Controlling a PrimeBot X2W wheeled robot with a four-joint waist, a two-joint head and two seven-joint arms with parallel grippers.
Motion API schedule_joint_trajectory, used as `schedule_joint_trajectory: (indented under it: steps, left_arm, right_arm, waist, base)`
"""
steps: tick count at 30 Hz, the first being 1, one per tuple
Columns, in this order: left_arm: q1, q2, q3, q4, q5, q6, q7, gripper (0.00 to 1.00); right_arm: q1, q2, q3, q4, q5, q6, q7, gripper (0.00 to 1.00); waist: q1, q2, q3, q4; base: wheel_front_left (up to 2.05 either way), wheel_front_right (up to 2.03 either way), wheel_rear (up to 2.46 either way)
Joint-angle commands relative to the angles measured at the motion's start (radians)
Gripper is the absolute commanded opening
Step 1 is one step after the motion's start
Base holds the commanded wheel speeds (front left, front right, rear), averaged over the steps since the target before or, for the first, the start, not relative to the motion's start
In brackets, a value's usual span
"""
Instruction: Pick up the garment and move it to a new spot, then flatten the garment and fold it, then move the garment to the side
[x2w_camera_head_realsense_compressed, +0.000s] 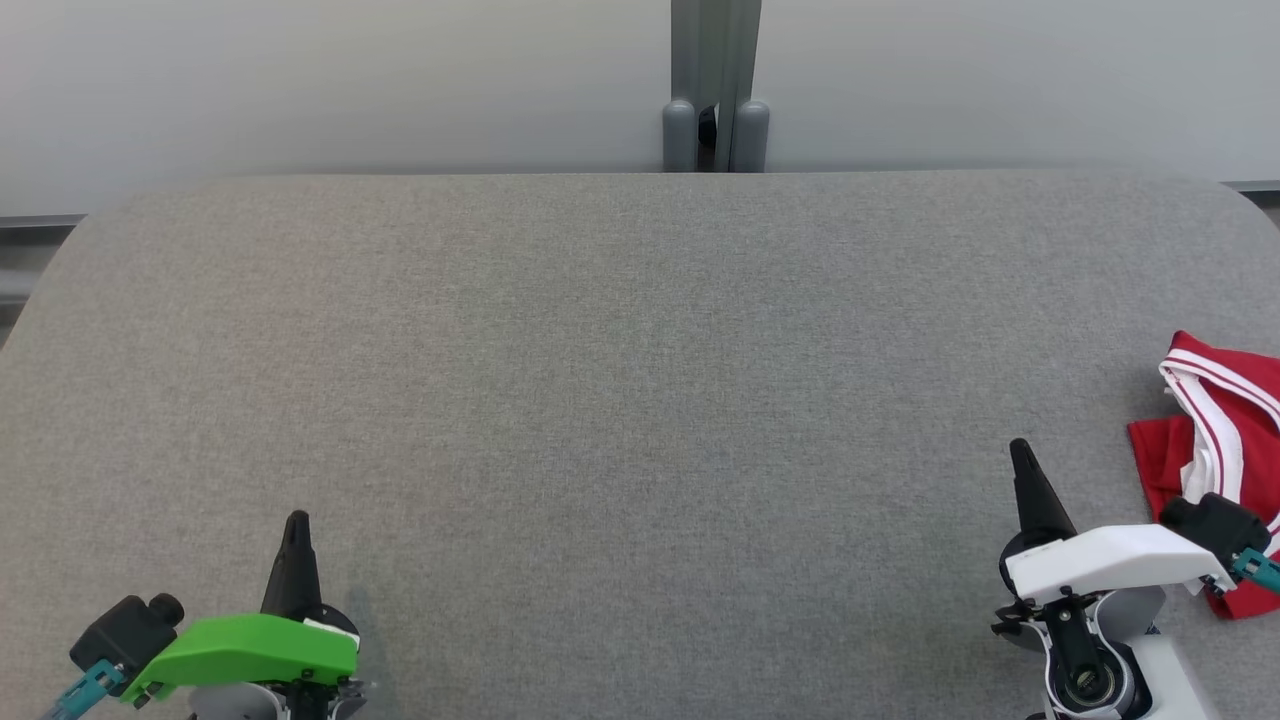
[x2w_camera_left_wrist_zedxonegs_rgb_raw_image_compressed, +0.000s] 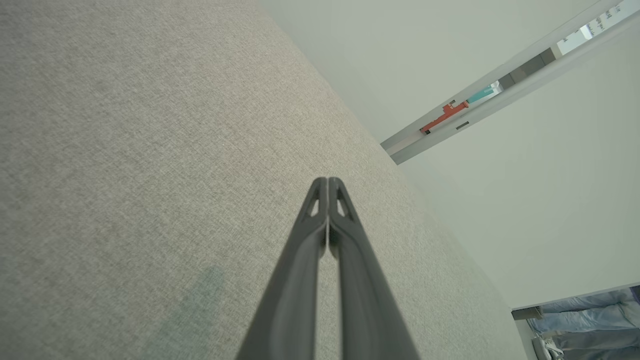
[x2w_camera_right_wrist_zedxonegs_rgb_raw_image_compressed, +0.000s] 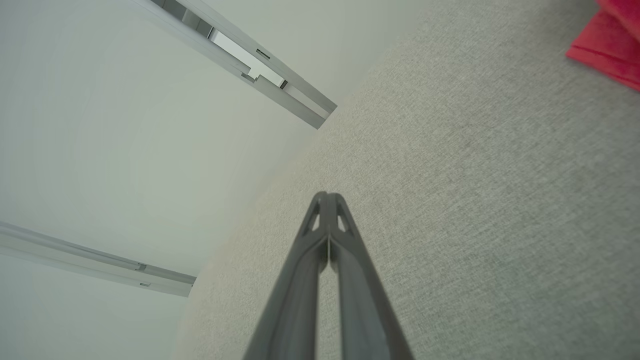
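1. The garment (x2w_camera_head_realsense_compressed: 1250, 405), red with white stripes, lay folded at the far right of the grey fabric-covered table (x2w_camera_head_realsense_compressed: 640, 400), cut off by the right edge of the head view.
2. The right gripper (x2w_camera_head_realsense_compressed: 1020, 450) sat at the lower right, its two dark fingers pressed together into one point and holding nothing.
3. The garment lay to the right of that gripper's tip. They did not touch, and a strip of bare table lay between them.
4. The lower part of the garment was partly hidden behind the dark camera on the right arm's white wrist cover (x2w_camera_head_realsense_compressed: 1110, 560).
5. In the right wrist view, the right gripper (x2w_camera_right_wrist_zedxonegs_rgb_raw_image_compressed: 327, 196) pointed along the bare table, and the garment (x2w_camera_right_wrist_zedxonegs_rgb_raw_image_compressed: 612, 45) showed as a red corner at the upper right, well off the line of the fingers.
6. The left gripper (x2w_camera_head_realsense_compressed: 297, 525) sat at the lower left above a green wrist cover (x2w_camera_head_realsense_compressed: 250, 650), far across the table from the garment.
7. In the left wrist view, the left gripper (x2w_camera_left_wrist_zedxonegs_rgb_raw_image_compressed: 327, 182) had its fingers closed tip to tip over bare table, empty.
8. Nothing lay on the table between either gripper and the garment.
9. Beyond the table's far edge stood a pale wall (x2w_camera_head_realsense_compressed: 300, 80) with a grey upright post (x2w_camera_head_realsense_compressed: 715, 90) at its middle.
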Motion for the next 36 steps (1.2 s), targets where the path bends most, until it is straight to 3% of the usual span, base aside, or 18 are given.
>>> schedule_joint_trajectory:
  steps: [1, 36]
  left_arm:
    - [-0.030, 0.005, 0.007, -0.016, -0.031, -0.009, 0.006, 0.00]
    - [-0.047, 0.007, 0.053, -0.033, -0.393, -0.046, 0.100, 0.00]
  right_arm:
    - [-0.001, -0.005, -0.005, -0.018, 0.030, 0.000, 0.007, 0.00]
    - [0.013, -0.007, -0.039, -0.059, 0.388, 0.000, 0.100, 0.00]
  waist:
    - [0.0000, 0.0000, -0.001, 0.000]
    - [0.0000, 0.0000, -0.014, -0.013]
  base:
    - [0.00, 0.00, 0.00]
    - [0.00, 0.00, 0.00]
